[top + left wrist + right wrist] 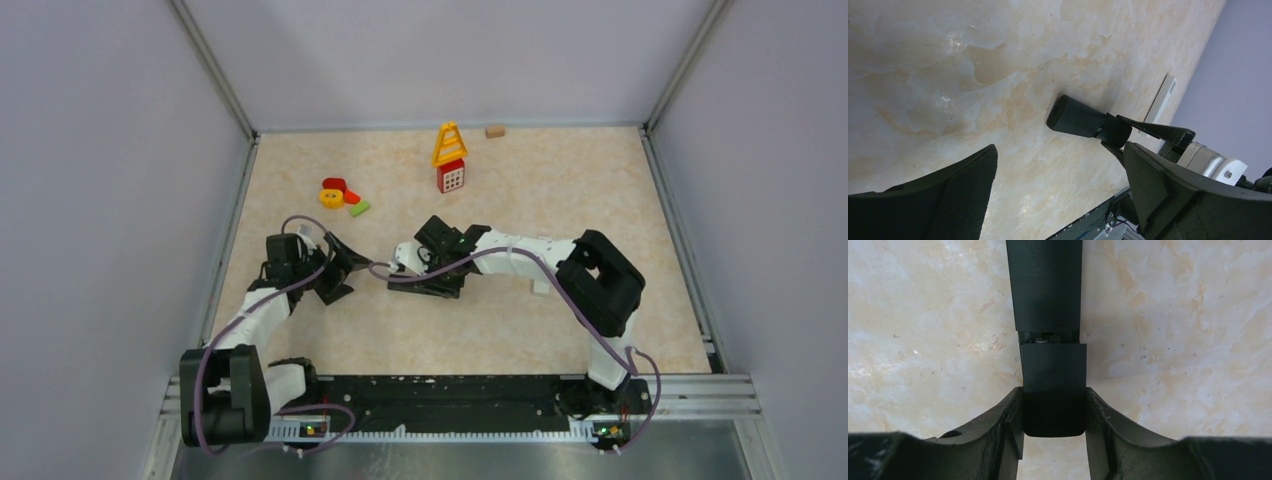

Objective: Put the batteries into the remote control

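Observation:
The remote control is a long black bar held level just above the table. My right gripper is shut on its near end, one finger on each side. A cover panel sits slid back a little and leaves a narrow gap with a small silvery glint; I cannot tell whether that is one of the batteries. From above, the remote points left toward my left gripper. In the left wrist view the remote's free end lies beyond the open left gripper, which holds nothing.
A yellow cone frame on a red dice block stands at the back. Red, yellow and green pieces lie back left and a small wooden block by the far wall. A white strip lies under the right arm.

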Robot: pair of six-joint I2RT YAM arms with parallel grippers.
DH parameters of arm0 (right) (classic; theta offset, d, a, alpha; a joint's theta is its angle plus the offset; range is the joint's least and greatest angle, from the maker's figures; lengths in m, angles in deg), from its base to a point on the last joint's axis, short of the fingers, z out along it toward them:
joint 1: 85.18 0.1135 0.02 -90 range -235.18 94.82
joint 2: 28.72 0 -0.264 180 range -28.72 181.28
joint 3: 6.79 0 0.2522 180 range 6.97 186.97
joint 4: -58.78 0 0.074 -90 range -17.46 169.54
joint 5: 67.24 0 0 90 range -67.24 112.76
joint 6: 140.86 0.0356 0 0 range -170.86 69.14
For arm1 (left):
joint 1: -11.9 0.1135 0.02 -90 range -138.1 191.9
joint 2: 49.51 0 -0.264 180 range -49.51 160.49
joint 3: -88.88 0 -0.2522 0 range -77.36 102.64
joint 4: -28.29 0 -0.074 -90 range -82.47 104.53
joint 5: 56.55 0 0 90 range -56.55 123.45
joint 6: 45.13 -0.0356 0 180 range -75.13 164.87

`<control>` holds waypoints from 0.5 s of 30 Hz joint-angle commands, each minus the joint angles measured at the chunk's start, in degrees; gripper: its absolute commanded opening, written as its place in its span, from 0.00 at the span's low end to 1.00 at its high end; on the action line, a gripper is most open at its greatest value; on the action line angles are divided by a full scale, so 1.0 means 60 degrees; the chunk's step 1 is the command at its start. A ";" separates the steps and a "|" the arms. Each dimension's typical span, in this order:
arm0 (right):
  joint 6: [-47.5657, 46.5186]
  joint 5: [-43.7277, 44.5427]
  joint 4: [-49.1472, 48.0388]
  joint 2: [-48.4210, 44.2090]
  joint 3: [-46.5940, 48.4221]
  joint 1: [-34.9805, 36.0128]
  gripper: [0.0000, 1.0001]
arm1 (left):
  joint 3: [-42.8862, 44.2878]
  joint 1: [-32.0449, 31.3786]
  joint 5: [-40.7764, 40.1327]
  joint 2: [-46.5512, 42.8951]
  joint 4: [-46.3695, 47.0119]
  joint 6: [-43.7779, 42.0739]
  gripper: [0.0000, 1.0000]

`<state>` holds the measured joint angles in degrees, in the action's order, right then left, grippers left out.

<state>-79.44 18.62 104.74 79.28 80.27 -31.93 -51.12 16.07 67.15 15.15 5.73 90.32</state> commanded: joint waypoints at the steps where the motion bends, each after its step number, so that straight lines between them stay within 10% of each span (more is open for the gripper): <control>1: -0.0288 -0.0057 -0.0169 -0.0076 -0.0011 0.0243 0.29 | 0.0212 0.0068 0.0219 0.0019 0.0393 -0.0148 0.99; 15: -0.0489 -0.0803 0.0237 -0.0209 0.0057 0.0243 0.28 | 0.0241 0.0068 0.0327 0.0062 0.0455 -0.0138 0.99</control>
<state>-81.15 17.89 104.74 79.28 80.24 -31.71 -51.12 16.07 67.98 15.18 5.97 90.14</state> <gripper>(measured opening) 0.429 0.986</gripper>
